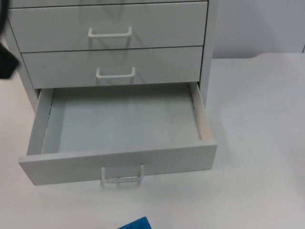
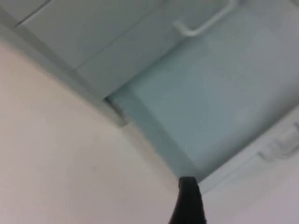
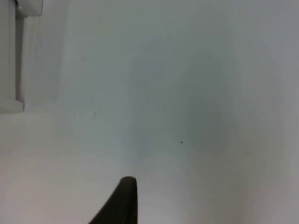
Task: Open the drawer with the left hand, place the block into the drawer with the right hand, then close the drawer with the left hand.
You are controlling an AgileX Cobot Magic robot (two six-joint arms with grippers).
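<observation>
Bottom drawer (image 1: pixel 119 124) of the pale grey drawer cabinet (image 1: pixel 109 33) pulled well out over the white table top (image 1: pixel 257 119), its floor bare, its white loop handle (image 1: pixel 121 177) facing the near edge. Blue block (image 1: pixel 136 223) lying on the table just in front of the drawer front, close to the handle, cut off by the near edge of the top view (a corner of flat blue surface, no more).

Left gripper (image 2: pixel 188 201) off the drawer's left front corner, above bare table, looking along the open drawer's side; impossible to tell whether its jaws are spread or pressed together. Right gripper (image 3: pixel 122 201) over bare table to the right of the cabinet, well apart from the block; jaw state likewise impossible to tell.

Opening judged done; block pickup not yet begun. Likely trouble: a long reach across for the right arm, with the protruding drawer front and handle beside the path, so a low approach could knock the drawer or nudge the block off the near edge.
</observation>
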